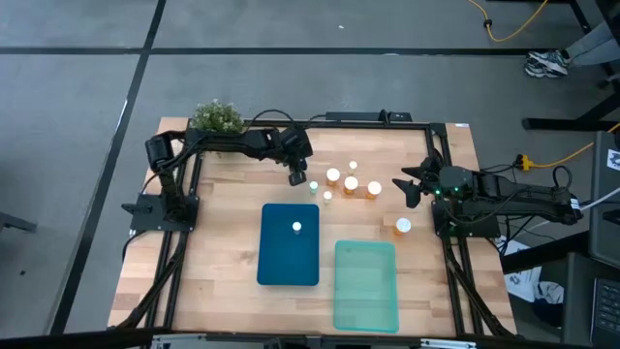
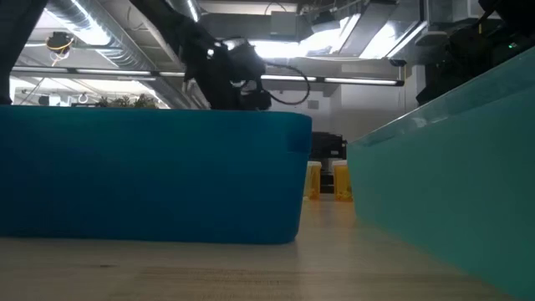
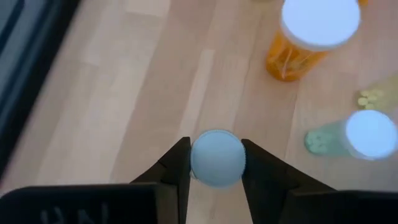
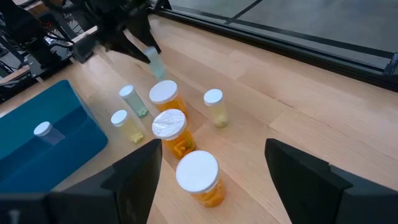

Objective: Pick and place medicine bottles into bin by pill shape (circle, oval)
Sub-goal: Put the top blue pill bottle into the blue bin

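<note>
My left gripper [image 1: 296, 177] is shut on a small pale bottle [image 3: 216, 157] at the left end of a cluster of white-capped bottles on the table's far middle. It shows in the right wrist view [image 4: 153, 62] too. In the cluster stand orange bottles [image 1: 351, 182] [image 1: 374, 188] and small pale ones [image 1: 313, 184] [image 1: 327, 196]. One orange bottle [image 1: 403, 226] stands apart at the right. One small bottle [image 1: 296, 228] stands in the blue bin [image 1: 289, 257]. My right gripper [image 1: 412, 189] is open and empty, right of the cluster. My left gripper pinches the small bottle between its two fingers, at the two sides of its white cap [image 3: 194, 163]. The fingers come from above, pointing down. The bottle hangs slightly tilted below them [image 4: 155, 67]. An orange bottle's cap hides its base, so I cannot tell whether it is lifted clear.
A teal bin [image 1: 365, 284] lies right of the blue bin, near the front edge. A small green potted plant [image 1: 216, 117] stands at the far left corner. Bare wood lies between the bottles and the bins. In the low view the two bin walls [image 2: 150, 176] [image 2: 451, 159] fill just under half the picture.
</note>
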`<act>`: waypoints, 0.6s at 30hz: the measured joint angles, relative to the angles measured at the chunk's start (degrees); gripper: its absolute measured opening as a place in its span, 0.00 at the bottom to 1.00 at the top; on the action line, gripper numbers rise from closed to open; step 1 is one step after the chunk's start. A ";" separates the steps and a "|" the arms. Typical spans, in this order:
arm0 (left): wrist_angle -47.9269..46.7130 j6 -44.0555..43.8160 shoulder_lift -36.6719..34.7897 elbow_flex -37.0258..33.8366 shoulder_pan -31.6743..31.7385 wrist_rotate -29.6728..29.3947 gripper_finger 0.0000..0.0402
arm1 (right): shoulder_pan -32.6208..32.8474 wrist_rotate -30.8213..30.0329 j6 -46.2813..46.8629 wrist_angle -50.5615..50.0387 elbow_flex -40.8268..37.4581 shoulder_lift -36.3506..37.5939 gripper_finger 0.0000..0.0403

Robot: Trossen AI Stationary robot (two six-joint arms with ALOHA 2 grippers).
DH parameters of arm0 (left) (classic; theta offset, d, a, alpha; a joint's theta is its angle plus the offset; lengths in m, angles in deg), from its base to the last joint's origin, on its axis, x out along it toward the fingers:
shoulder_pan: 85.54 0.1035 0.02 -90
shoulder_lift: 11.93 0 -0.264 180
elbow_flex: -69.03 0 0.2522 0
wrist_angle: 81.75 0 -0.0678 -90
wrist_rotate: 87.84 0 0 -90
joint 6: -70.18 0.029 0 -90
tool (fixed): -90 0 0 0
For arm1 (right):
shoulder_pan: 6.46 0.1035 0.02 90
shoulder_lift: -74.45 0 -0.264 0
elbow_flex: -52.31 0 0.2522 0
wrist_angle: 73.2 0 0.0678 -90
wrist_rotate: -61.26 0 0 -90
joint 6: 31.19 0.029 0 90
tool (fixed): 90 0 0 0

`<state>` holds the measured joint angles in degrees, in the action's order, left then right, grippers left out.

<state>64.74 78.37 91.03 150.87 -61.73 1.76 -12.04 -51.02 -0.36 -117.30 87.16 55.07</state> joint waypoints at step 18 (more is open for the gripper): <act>-21.97 -11.43 -21.70 0.02 -16.34 -6.97 0.25 | 0.02 -0.08 0.17 -0.01 0.00 -0.02 0.71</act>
<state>42.77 66.94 69.33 150.89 -78.07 -5.22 -12.02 -51.10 -0.19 -117.31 87.16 55.05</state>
